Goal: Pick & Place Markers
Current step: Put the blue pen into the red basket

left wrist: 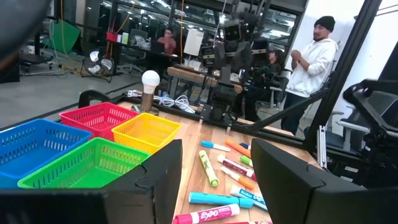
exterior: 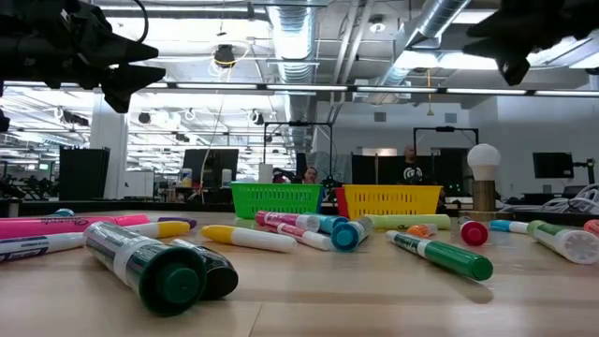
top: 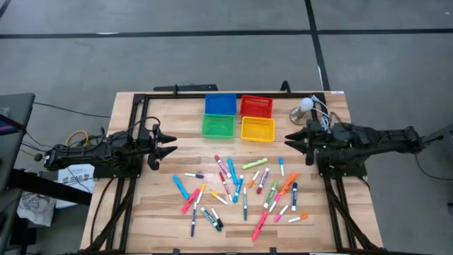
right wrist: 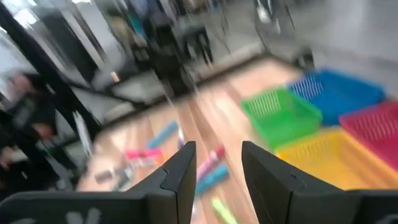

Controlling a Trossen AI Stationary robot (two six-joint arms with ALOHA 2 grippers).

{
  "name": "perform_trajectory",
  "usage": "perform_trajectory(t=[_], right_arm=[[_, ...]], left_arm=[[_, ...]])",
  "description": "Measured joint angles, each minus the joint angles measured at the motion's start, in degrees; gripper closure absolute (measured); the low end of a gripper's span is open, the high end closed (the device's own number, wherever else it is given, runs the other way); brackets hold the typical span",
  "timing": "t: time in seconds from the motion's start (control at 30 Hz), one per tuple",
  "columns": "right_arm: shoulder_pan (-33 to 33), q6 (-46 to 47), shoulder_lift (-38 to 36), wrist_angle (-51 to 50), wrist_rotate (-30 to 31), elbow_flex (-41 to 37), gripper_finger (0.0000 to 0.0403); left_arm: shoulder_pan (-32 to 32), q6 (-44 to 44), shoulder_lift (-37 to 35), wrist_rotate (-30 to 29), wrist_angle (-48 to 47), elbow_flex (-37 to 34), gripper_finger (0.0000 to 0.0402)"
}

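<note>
Both the left tool [top: 170,149] and right tool [top: 291,139] hang open, empty, above the markers [top: 241,185].

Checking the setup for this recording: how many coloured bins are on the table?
4, in a two-by-two block at the table's far middle: blue bin beside red bin, green bin beside yellow bin. None looks hidden.

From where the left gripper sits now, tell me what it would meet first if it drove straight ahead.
The left gripper, open and empty, points across the table above the markers. Straight on, nothing stands in its line until the right gripper facing it; depth is hard to judge, so it may pass slightly beside it.
</note>
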Motion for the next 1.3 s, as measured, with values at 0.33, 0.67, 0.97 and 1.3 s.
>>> perform_trajectory(t=[0.33, 0.67, 0.97, 1.3], right_arm=[[0.01, 11.88, 24.49, -26.43, -2.42, 17.77, 0.0285], [-0.11, 24.28, 39.27, -35.82, -8.12, 23.15, 0.0249], [-0.11, 37.04, 45.00, -36.45, -9.97, 23.15, 0.0155], [0.02, 46.68, 53.53, -36.46, -9.76, 23.12, 0.0143]], left_arm=[[0.00, 0.57, 0.00, 0.01, 0.00, 0.01, 0.0211], [0.00, 0.63, 0.00, 0.00, 0.00, 0.01, 0.0211], [0.01, 0.63, 0.00, 0.01, 0.00, 0.00, 0.0211], [0.01, 0.63, 0.00, 0.00, 0.00, 0.01, 0.0211]])
